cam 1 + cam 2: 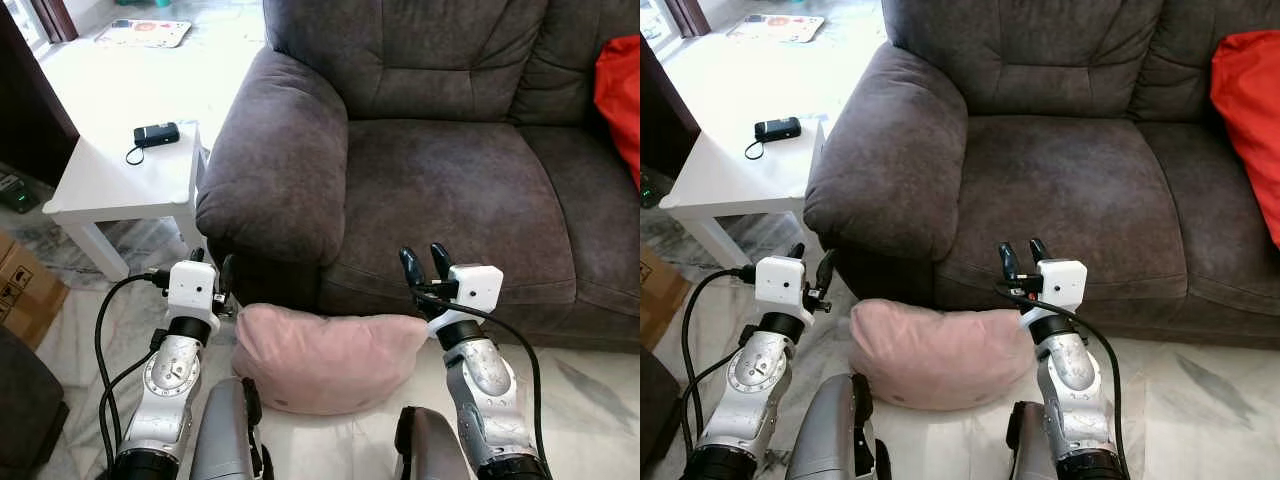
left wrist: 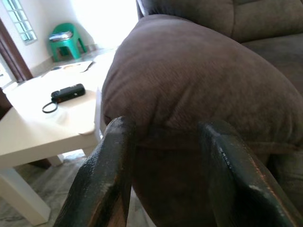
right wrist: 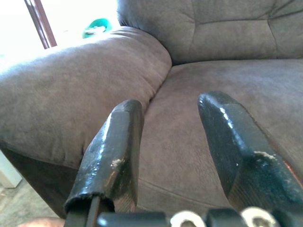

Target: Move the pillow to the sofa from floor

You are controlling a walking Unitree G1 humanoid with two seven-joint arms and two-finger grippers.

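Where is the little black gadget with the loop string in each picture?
Left eye view: the black gadget lies on the white side table, upper left.
Right eye view: upper left on that table.
Left wrist view: left of the sofa armrest.
Right wrist view: not in it.
Shared landmark: the sofa armrest.

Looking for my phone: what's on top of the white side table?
One small black device with a cord lies on the table. The table's right edge is hidden behind the sofa arm.
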